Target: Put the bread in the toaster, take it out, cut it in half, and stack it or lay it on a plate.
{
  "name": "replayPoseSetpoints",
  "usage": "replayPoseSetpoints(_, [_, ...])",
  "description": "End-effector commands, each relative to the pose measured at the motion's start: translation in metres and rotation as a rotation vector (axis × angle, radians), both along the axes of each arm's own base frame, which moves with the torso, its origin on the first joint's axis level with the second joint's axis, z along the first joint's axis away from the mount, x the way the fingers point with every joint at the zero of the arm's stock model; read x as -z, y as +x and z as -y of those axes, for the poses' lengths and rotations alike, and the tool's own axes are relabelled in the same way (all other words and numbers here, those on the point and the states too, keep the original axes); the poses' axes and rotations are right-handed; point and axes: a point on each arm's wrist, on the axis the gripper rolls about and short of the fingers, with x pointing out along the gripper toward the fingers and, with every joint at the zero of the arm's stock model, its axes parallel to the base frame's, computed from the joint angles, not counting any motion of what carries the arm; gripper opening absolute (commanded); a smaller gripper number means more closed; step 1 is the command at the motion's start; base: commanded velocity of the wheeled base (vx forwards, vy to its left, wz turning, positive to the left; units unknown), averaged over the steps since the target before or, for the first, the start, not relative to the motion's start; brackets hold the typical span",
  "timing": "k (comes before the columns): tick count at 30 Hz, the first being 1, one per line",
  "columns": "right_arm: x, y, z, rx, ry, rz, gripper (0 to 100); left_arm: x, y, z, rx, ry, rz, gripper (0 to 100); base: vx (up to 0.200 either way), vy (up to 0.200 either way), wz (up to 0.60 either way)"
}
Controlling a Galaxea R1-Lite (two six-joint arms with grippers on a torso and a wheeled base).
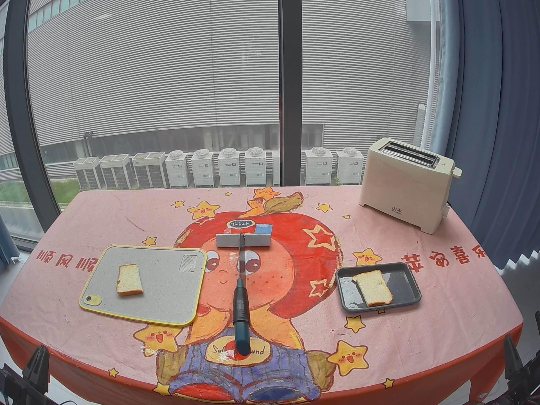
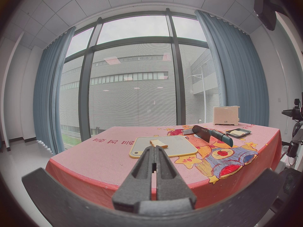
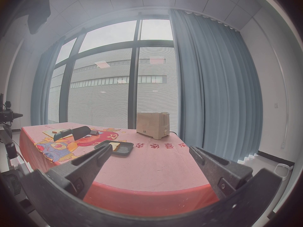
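One half slice of bread [image 1: 130, 279] [image 2: 158, 143] lies on the pale cutting board [image 1: 163, 299] [image 2: 176, 145] at the table's left. The other half [image 1: 372, 287] [image 3: 114, 146] lies in the dark plate [image 1: 408, 285] [image 3: 124, 148] at the right. The cream toaster [image 1: 408, 182] [image 2: 225, 115] [image 3: 152, 125] stands at the back right with empty slots. A knife [image 1: 241, 296] [image 2: 211, 134] [image 3: 72, 133] with a teal handle rests on its stand in the middle. My left gripper [image 2: 153, 164] is shut, higher than and short of the table's left front edge. My right gripper [image 3: 151, 158] is open, off the table's right front corner.
A small grey and blue knife stand [image 1: 243, 237] sits behind the blade's tip. The pink printed tablecloth [image 1: 281, 367] hangs over the front edge. Blue curtains [image 1: 495, 113] hang right of the toaster, and a window runs behind the table.
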Motion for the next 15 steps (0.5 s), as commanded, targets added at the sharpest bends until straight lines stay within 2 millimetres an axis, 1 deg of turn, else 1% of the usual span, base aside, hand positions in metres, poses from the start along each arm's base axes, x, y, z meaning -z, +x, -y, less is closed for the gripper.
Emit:
replayPoseSetpoints(1, [0.0049,0.0002,-0.0001,-0.001,-0.005,-0.001,100,0.0048,0.0000,0.0000,0.000,0.000,0.000,0,0.000,0.000,0.00])
replayPoseSetpoints(15, [0.0054,0.0002,0.0000,0.002,0.012,-0.006,100,0.0048,0.0000,0.0001,0.006,0.000,0.000,0,0.000,0.000,0.00])
